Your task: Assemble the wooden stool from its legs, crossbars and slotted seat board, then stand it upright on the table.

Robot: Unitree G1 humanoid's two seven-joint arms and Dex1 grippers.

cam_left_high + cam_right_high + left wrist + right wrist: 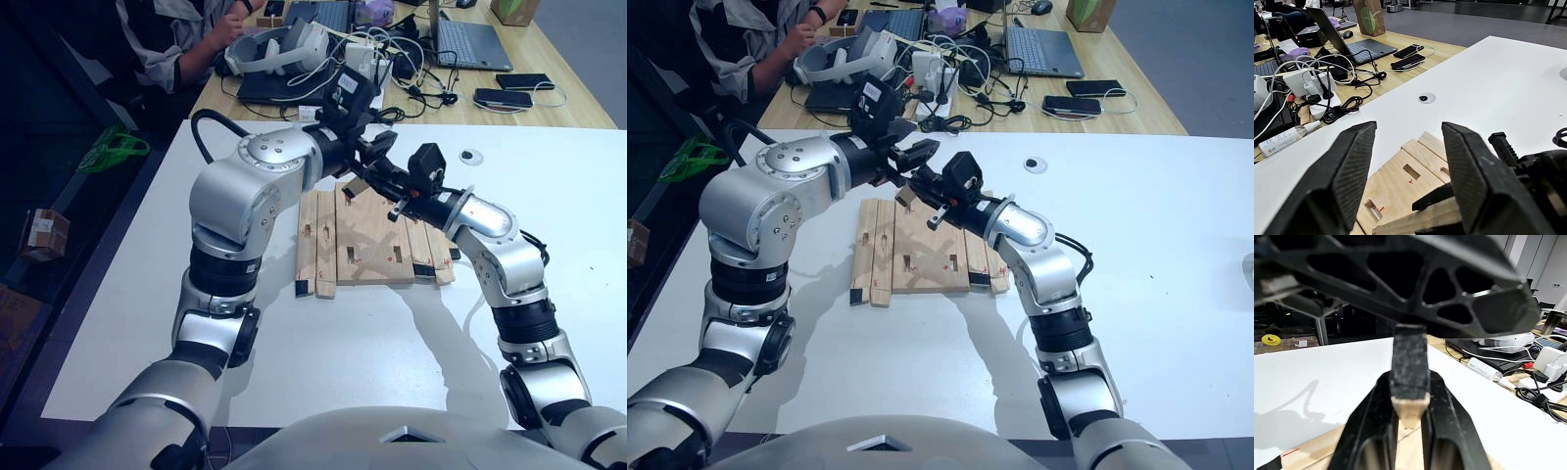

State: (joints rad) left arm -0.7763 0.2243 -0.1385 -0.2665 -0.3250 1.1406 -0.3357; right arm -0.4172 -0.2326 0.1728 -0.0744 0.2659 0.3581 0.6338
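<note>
slotted seat board [367, 240] flat on table [529, 323] centre | wooden piece [1409, 382] clamped in right gripper [1410, 399] over board's far edge | left gripper [1409, 142] just above it | grommet [471, 156] behind-right of board | desk [549, 108] behind table

Seat board [372, 240] lies flat on the white table [294, 362], slots up; my right gripper [364, 182] sits just above its far edge, pinched on a wooden bar [355, 187]; my left gripper [380, 149] hovers right above that, fingers apart, holding nothing; two more bars [315, 245] lie flush against the board's left side, others along its right.
</note>
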